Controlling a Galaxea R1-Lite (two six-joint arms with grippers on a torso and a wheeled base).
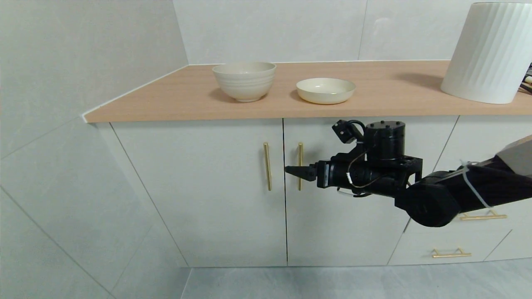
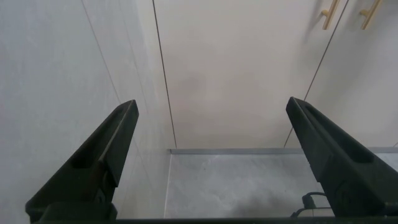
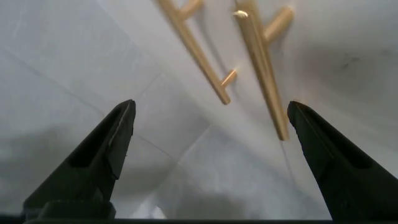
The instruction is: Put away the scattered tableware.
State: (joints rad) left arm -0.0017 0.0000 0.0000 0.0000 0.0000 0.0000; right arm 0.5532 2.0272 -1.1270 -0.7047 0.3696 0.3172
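Head view: a wooden surface (image 1: pixel 374 101) is seen above pale cabinet doors (image 1: pixel 216 199), and the tableware rests on it toward its left end. A deep bowl (image 1: pixel 244 81), cream with faint ribbing round its wall, stands upright. Just beside it, apart and not touching, a shallow dish (image 1: pixel 326 90) of the same cream colour is set. A white ribbed cylinder (image 1: pixel 488 52) is placed well apart at the right end. Below the surface, the right gripper (image 1: pixel 291 169) is held level in front of the two gold handles (image 1: pixel 267 166) at the seam between the doors; contact with them cannot be made out. Left wrist view: neither bowl nor dish is shown. The left gripper (image 2: pixel 211 104) is seen with its fingers spread wide and nothing between them, facing the foot of a cabinet door and the grey floor (image 2: pixel 249 186), with the gold handles (image 2: pixel 329 14) at the corner. Right wrist view: the right gripper (image 3: pixel 210 107) is likewise spread and unloaded, and the gold handles (image 3: pixel 264 68) are seen close up beyond its fingers, something not given from the head.
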